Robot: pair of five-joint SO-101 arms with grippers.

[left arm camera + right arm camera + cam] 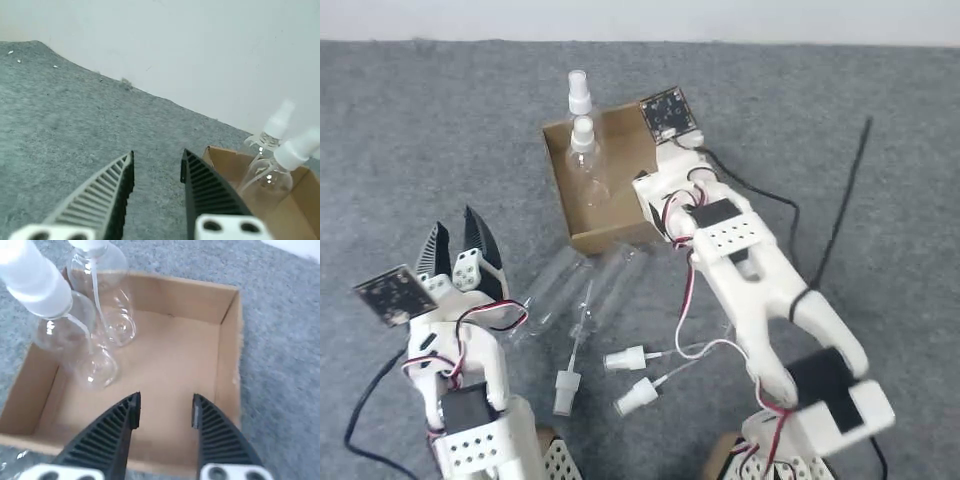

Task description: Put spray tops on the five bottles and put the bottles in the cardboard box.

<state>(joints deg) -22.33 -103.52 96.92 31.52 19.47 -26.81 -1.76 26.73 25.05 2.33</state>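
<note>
- At the far middle of the grey carpet (pixel 440 130) sits the cardboard box (pixel 610 238), open at the top.
- Two clear bottles stand upright inside the box, each fitted with a white spray top. The far bottle (pixel 579 95) is in the far-left corner. The near bottle (pixel 586 150) is just in front of it, and I cannot tell whether the two touch.
- The right gripper (pixel 164 402) hangs over the box floor, on the side away from the two bottles. Its fingers are parted to a moderate gap with nothing between them.
- The left gripper (pixel 455 222) is above bare carpet, to the left of the box and well apart from it. Its fingers are spread to a moderate gap and hold nothing.
- Two uncapped bottles (pixel 582 280) lie on their sides on the carpet, side by side, just outside the box's near wall.
- Three loose spray tops, dip tubes attached, lie on the carpet between the two arms, nearer the arm bases than the uncapped bottles. These are the left top (pixel 567 385), the middle top (pixel 625 357) and the right top (pixel 637 397).
- The left top's tube reaches up among the uncapped bottles.
</note>
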